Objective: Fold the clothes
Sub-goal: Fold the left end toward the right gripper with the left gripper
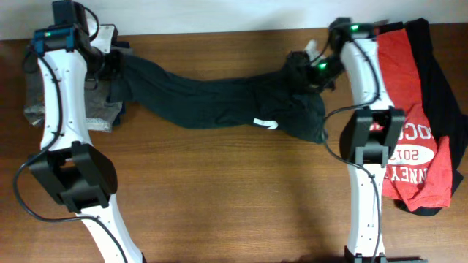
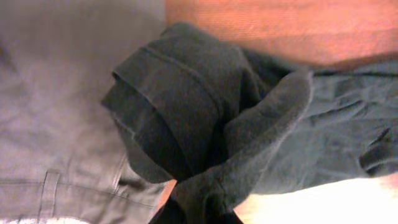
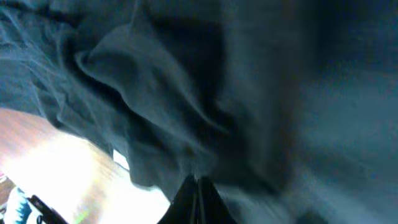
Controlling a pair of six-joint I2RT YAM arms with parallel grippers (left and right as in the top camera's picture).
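Overhead view. Left gripper, upper left of the frame, was clamped on one end of the black T-shirt. The right gripper, upper right of centre, pinched the other end. The shirt hung between them as a long, sagging, twisted band across the upper middle of the table. It was bunched at both ends, with a small white tag showing. No print was visible. No fold had been made: the shirt was neither spread flat nor squared. The red T-shirt lay rumpled at the right edge, over another black shirt; both were unfolded. A grey garment sat at far left, under the shirt's end.

Left wrist view. Thick black cloth with a stitched hem rose in heavy rolls and gathered to a point at the bottom centre, where the fingers closed on it. The fingers themselves were barely seen. The grey garment filled the left side, with bare wood at the top.

Right wrist view. Fingertips at the bottom centre were pressed together, with dark cloth draped in soft, blurred folds above them.

Judgement: the task was partly done, with the grey garment folded and the shirts left to do.
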